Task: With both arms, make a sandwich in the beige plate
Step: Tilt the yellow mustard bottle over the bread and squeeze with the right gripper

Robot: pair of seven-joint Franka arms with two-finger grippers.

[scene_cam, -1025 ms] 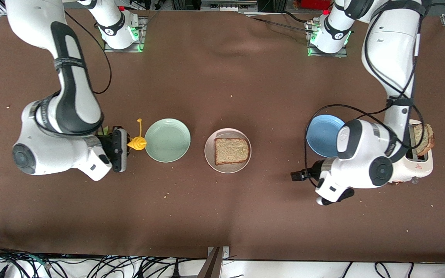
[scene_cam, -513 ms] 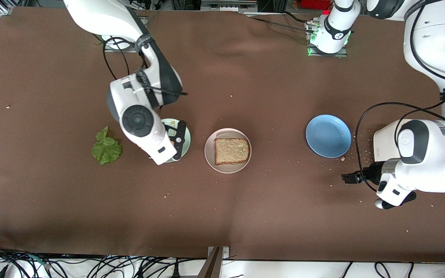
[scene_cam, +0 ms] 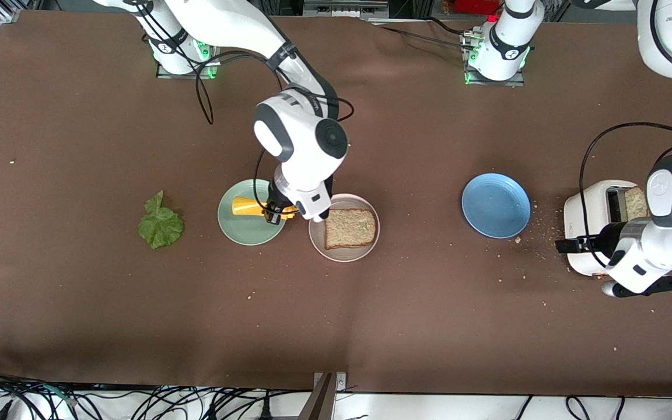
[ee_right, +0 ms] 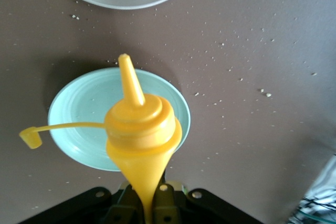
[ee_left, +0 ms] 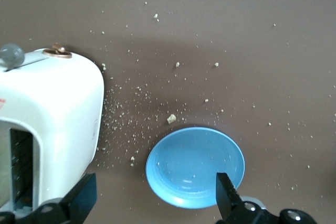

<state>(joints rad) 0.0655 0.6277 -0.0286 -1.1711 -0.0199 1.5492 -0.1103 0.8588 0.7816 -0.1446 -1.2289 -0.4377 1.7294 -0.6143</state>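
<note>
Three plates in a row across the table: mint plate (scene_cam: 242, 224) toward the right arm's end, beige plate (scene_cam: 345, 249) mid-table, blue plate (scene_cam: 496, 205) toward the left arm's end. Two bread slices: one slice (scene_cam: 350, 227) flat on the beige plate, edges roughly square to the table edges; second slice (scene_cam: 636, 203) upright in the toaster (scene_cam: 587, 221) slot. One lettuce leaf (scene_cam: 161, 224) flat on the cloth, past the mint plate toward the right arm's end, apart from it. One yellow sauce bottle (scene_cam: 248, 206), clamped in the right gripper (scene_cam: 277, 214): jaws closed on the middle of its body. It hangs over the mint plate, right beside the beige plate rim, long axis lying about level, running toward the right arm's end of the table. Cap dangles on its strap in the right wrist view. Left gripper (scene_cam: 566, 245) is over the toaster's edge, jaws wide, holding nothing. Crumbs (scene_cam: 537, 224) scattered between toaster and blue plate.
</note>
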